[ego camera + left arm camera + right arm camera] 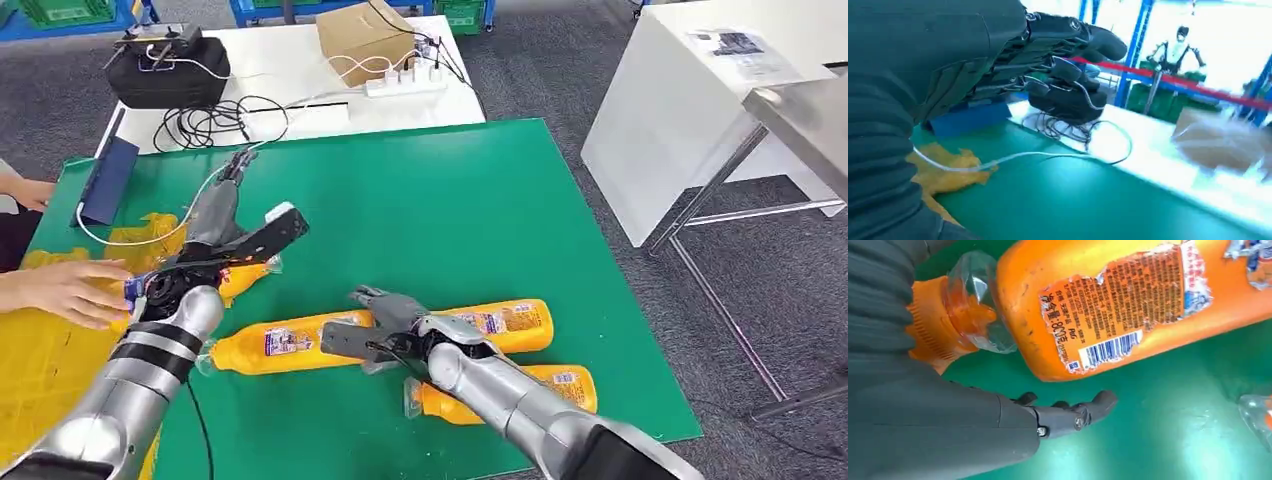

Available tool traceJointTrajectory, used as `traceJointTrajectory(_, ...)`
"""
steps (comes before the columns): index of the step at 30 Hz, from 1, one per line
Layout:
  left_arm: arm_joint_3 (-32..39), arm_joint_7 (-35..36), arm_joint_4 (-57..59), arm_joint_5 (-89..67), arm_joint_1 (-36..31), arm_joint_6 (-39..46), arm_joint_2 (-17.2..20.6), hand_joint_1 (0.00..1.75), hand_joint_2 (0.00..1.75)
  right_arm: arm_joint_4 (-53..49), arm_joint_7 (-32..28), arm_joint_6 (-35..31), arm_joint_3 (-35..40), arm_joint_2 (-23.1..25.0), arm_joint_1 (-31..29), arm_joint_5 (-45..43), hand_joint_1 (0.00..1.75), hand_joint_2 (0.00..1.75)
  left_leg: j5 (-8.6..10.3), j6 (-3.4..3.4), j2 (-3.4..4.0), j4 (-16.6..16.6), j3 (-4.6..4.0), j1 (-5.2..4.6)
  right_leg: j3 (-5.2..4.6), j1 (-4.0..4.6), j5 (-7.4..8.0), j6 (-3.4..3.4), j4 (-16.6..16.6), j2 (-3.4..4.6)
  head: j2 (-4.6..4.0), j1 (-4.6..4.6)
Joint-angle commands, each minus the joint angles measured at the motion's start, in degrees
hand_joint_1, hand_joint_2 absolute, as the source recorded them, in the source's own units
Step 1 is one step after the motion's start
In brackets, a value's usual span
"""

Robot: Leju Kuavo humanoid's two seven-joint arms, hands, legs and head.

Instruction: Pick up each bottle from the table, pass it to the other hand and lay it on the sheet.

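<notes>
Three orange bottles lie on the green mat (450, 200): one left of centre (290, 343), one to the right (505, 320), one nearest me (545, 390). My right hand (385, 322) hovers open between the first two, holding nothing. In the right wrist view its fingers (1073, 415) stretch flat beside a bottle (1128, 305) with an orange cap (930, 327). Another bottle (243, 278) lies at the edge of the yellow sheet (50, 350), partly under my left arm. My left hand (215, 212) reaches forward above the mat with its fingers (1058, 45) extended and empty.
A person's hand (65, 290) rests on the sheet, touching the bottle there. A blue flat case (108, 180) and a white cable (190, 215) lie at the mat's far left. Behind are a black bag (168, 68), a cardboard box (365, 38) and a power strip (405, 82). A white table (690, 110) stands right.
</notes>
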Motion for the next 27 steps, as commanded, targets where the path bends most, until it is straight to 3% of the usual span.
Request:
traceJointTrajectory(1, 6.93, -3.99, -10.01, 7.57, 4.1, -1.1, -2.39, 0.0, 1.75, 2.71, -0.16, -0.53, -0.47, 2.24, -0.73, 3.1, 0.0, 1.75, 0.02, 0.08, -0.12, -0.02, 0.03, 0.0, 0.0, 0.01, 0.01, -0.08, 0.01, 0.1, 0.0, 0.0)
traceJointTrajectory(8, 7.56, -6.8, -14.91, 9.22, 7.61, 0.09, -2.43, 0.0, 1.75, 3.39, -0.22, -1.4, 1.01, 4.8, -1.05, 7.06, 0.0, 1.75, 0.0, 0.13, -0.12, -0.04, 0.1, 0.01, 0.04, 0.01, -0.03, -0.11, 0.06, 0.2, 0.0, 0.0)
traceJointTrajectory(21, 8.8, -7.07, -16.68, 7.17, 9.85, 0.38, -2.26, 0.0, 1.75, -0.11, -1.29, -3.02, 0.77, 5.4, -0.27, 10.48, 0.0, 1.75, 0.03, 0.14, -0.18, -0.04, 0.07, 0.0, 0.01, 0.0, -0.01, -0.12, 0.07, 0.18, 0.0, 0.0)
traceJointTrajectory(27, 8.42, -7.99, -15.77, 6.19, 8.85, -0.08, -2.99, 0.0, 1.75, 2.85, -0.77, 0.53, 2.48, 6.64, -1.12, 12.72, 0.0, 1.75, 0.03, 0.11, -0.19, -0.04, 0.03, 0.01, 0.0, 0.0, -0.03, -0.1, 0.07, 0.09, 0.0, 0.0)
